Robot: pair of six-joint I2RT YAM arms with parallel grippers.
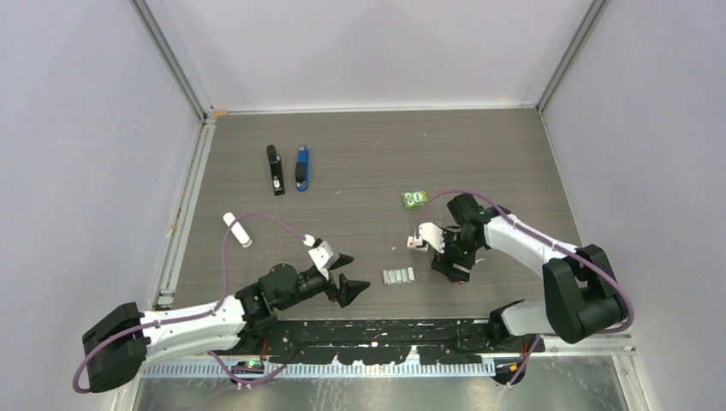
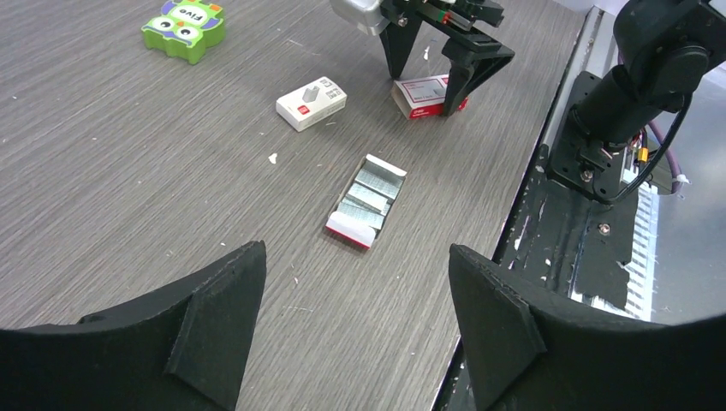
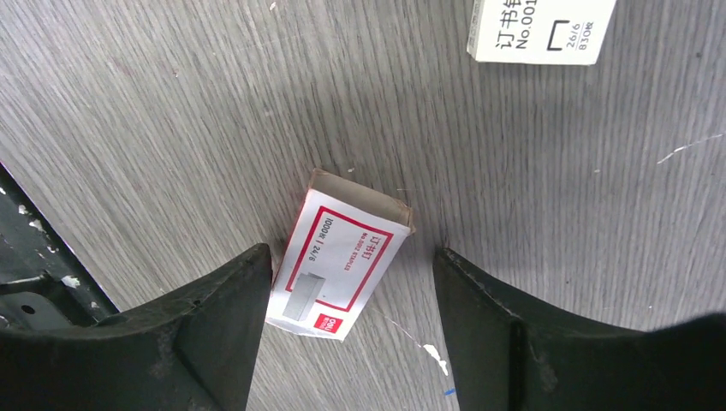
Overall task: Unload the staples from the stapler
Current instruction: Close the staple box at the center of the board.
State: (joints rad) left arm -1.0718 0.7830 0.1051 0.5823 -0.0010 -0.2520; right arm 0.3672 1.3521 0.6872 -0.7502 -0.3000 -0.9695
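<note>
The grey wood-grain worktop (image 1: 360,145) carries everything. My left arm reaches in low from the near left, and my left pincer (image 2: 355,253) stands wide, with nothing between its fingers and only bare worktop under them. My right arm bends round from the near right and points its wrist down. My right pincer (image 3: 351,261) is also parted. Its fingers stand on either side of a red-and-white box (image 3: 338,265) that lies flat with 1 end flap open. 1 finger is right against the box's edge, and the other stands clear of it with a gap between.

At the far side lie 2 staplers side by side, a black stapler (image 1: 274,169) and a blue stapler (image 1: 301,168). Both are well apart from my pincers. A white oblong thing (image 1: 237,229) lies toward the left edge, and I cannot tell what it is. A green packet (image 2: 184,26) sits beyond my right pincer. A white box (image 2: 312,103) rests near the red-and-white box, not touching it.

Between my 2 pincers, close to the near edge, sits a small open tray (image 2: 349,229). The staples (image 2: 370,195) lie in it as silvery ribbed strips, untouched by either pincer.
</note>
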